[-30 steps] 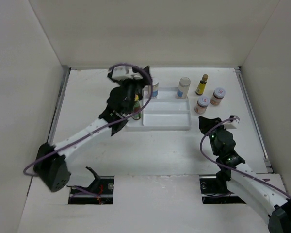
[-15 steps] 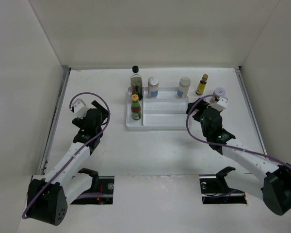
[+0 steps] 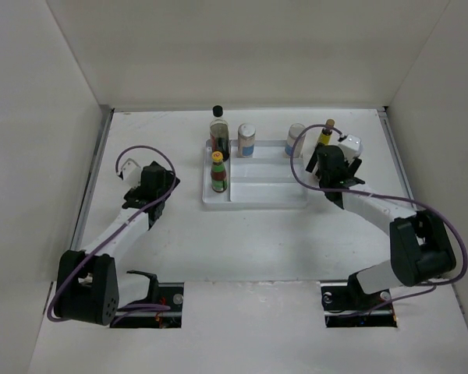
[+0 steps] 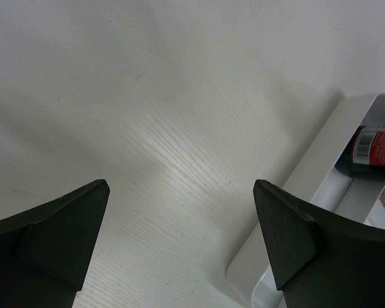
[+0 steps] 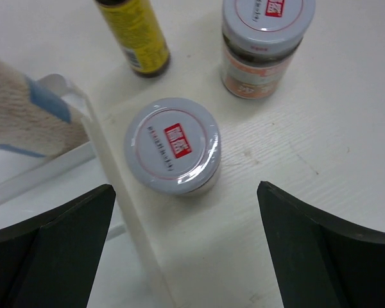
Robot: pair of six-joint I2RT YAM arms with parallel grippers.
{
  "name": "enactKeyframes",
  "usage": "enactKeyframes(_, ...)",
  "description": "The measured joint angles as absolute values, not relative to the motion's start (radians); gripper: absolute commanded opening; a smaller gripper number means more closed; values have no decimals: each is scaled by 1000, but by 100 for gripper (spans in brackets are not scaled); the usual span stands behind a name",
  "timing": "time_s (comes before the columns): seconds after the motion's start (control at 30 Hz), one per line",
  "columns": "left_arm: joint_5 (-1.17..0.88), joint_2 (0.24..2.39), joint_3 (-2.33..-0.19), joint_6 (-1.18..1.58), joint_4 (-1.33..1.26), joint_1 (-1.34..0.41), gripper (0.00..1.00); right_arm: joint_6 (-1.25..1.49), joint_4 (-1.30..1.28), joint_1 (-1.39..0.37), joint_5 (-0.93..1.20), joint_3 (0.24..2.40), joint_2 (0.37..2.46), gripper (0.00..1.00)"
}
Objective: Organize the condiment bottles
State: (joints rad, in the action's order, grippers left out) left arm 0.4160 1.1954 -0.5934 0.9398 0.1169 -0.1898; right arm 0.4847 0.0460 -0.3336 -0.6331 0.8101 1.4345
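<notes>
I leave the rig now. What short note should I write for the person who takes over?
Left gripper: open, empty, over bare table beside the white tray.
Right gripper: open, empty, above the inner spice jar.
In the tray: tall dark bottle, red-green bottle, left back jar, right back jar.
On the table right of it: inner spice jar, outer spice jar, tiny yellow bottle.
Left to do: those three; the inner spice jar looks the likely next pick.
</notes>
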Motion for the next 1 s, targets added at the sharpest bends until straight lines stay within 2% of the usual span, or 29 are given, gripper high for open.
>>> enactKeyframes(0.37, 461, 1225, -526, 951, -8, -219, 100, 463, 63, -278, -548, 860, 1565, 98)
enactKeyframes(0.5, 463, 1229, -521, 950, -35, -230, 100, 455, 88, -250, -539, 905, 1599, 95)
enactKeyframes(0.57, 463, 1229, -521, 949, -47, -231, 100, 454, 102, -233, -538, 919, 1615, 92)
enactKeyframes(0.67, 462, 1229, -520, 946, -65, -232, 100, 451, 117, -216, -531, 923, 1639, 79)
enactKeyframes(0.8, 459, 1229, -509, 940, -85, -231, 100, 447, 123, -216, -523, 923, 1654, 54)
enactKeyframes(1.0, 447, 1228, -491, 932, -106, -230, 100, 459, 119, -228, -555, 867, 1589, 50)
